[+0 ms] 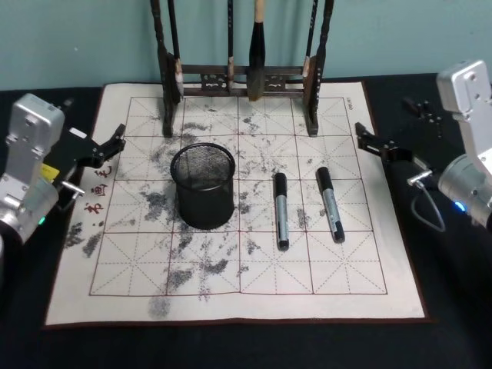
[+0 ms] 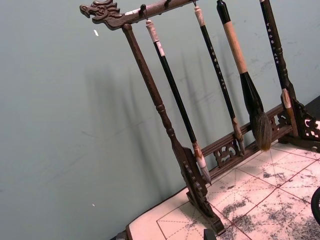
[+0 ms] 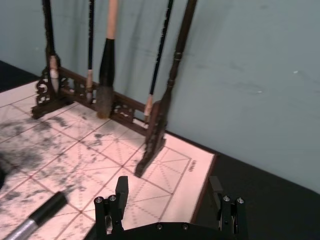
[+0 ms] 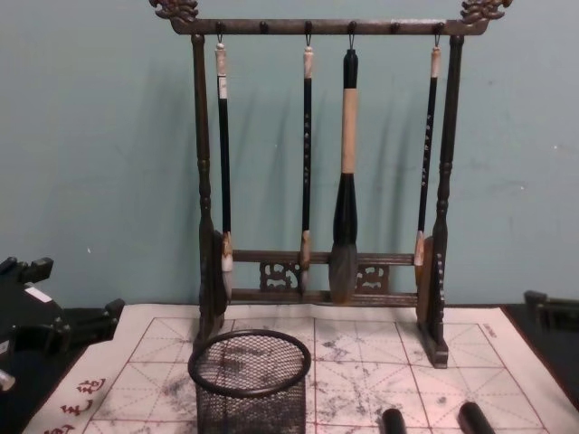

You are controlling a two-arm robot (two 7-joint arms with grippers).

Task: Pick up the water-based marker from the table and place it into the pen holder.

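Observation:
Two alike markers with black caps and grey barrels lie side by side on the ink-stained grid mat (image 1: 369,277): one (image 1: 281,210) just right of centre, the other (image 1: 331,204) further right. I cannot tell which is the water-based one. The pen holder (image 1: 203,187), a black wire-mesh cup, stands upright left of them and looks empty. My left gripper (image 1: 115,138) hovers open at the mat's left edge. My right gripper (image 3: 169,192) hovers open over the mat's far right corner, holding nothing. In the right wrist view one marker (image 3: 37,215) lies apart from it.
A tall dark wooden rack (image 1: 238,77) with several hanging calligraphy brushes stands along the mat's far edge, against a teal wall. Black tabletop (image 1: 453,307) surrounds the mat. The mat's near half is grid paper with ink smudges.

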